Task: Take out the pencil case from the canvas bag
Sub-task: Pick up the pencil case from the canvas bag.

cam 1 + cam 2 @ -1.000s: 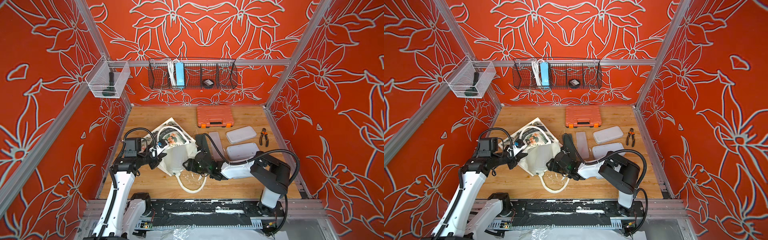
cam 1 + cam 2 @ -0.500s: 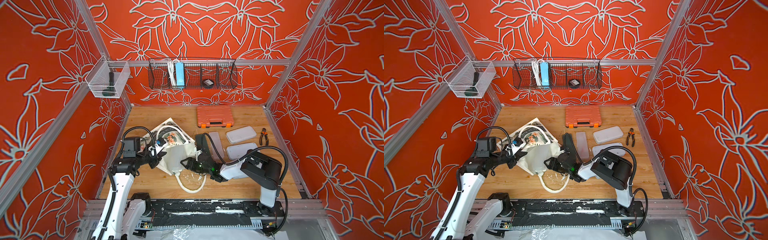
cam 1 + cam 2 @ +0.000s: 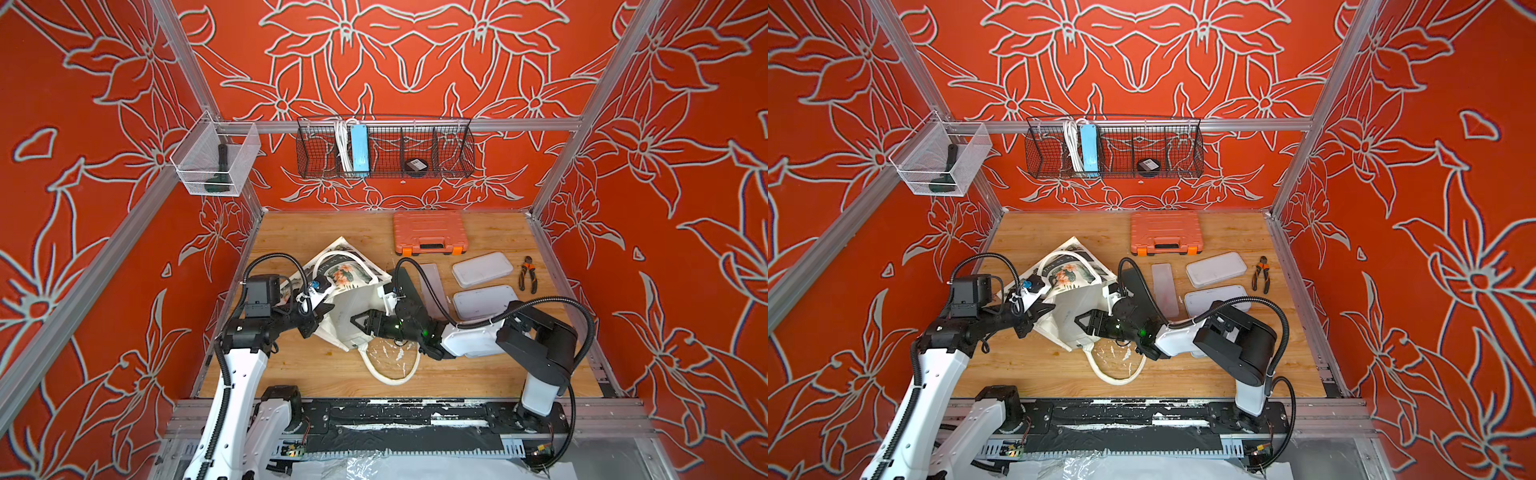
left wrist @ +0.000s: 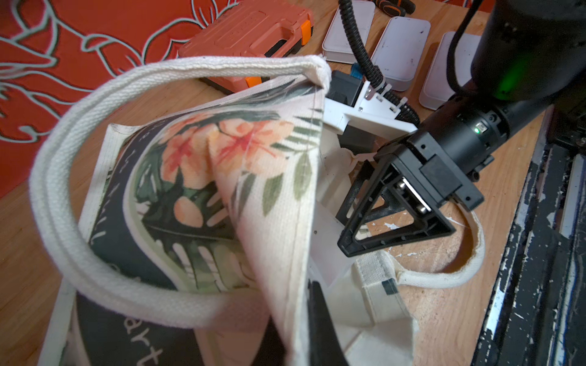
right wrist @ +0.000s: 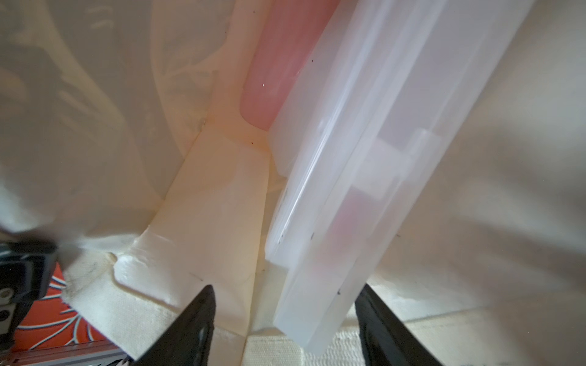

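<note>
The canvas bag lies on the wooden table with its flower print up. My left gripper is shut on the cloth of the bag's upper edge and holds the mouth up. My right gripper is open and reaches into that mouth. Inside, a translucent white pencil case points its near end between the right fingers, with a gap on each side. A pink object lies deeper in the bag beside it.
An orange tool case sits at the back. Three white lidded boxes, a flat translucent case and pliers lie to the right. One bag handle loops toward the table's front edge.
My right gripper has pushed leftward into the bag's mouth and its jaws stand slightly wider. The left gripper keeps its hold on the cloth in the same place.
</note>
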Controlling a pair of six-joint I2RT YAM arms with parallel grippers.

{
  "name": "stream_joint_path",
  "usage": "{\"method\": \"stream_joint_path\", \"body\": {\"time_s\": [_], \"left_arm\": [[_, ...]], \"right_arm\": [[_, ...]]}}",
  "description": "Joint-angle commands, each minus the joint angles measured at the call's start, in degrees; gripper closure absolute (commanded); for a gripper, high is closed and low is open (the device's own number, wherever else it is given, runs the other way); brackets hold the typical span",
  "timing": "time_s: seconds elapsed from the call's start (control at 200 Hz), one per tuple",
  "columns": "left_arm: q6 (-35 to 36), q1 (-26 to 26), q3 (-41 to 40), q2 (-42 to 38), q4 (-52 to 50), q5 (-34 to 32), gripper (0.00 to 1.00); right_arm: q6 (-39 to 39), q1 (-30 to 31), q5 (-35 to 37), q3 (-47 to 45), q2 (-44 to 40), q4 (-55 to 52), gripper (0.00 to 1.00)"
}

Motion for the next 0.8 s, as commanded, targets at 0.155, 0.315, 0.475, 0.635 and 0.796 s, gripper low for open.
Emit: {"method": "stream_joint_path", "body": {"time_s": [0.155, 0.315, 0.475, 0.635, 0.796], "left_arm": [[-2.2, -0.3, 1.1, -1.2, 1.3, 4.5, 1.0], [-2.6, -0.4, 1.2, -1.4, 1.3, 4.8, 1.0], [-2.9, -0.4, 1.2, -1.5, 1.3, 4.9, 1.0], [-3.8, -0.4, 1.4, -1.6, 1.8, 4.5, 1.0], [-6.2, -0.4, 0.7, -2.0, 3.4, 4.2, 1.0]], "right_arm": [[2.6, 0.2, 1.6, 1.7, 1.3, -7.3, 0.34], [4.5, 0.1, 0.6, 3.1, 4.4, -4.7, 0.35], [5.7, 0.2, 1.6, 5.1, 7.2, -3.1, 0.35], [6.2, 0.0, 4.1, 5.5, 7.2, -3.4, 0.44], [3.9, -0.5, 6.3, 5.6, 4.4, -7.6, 0.56]]}}
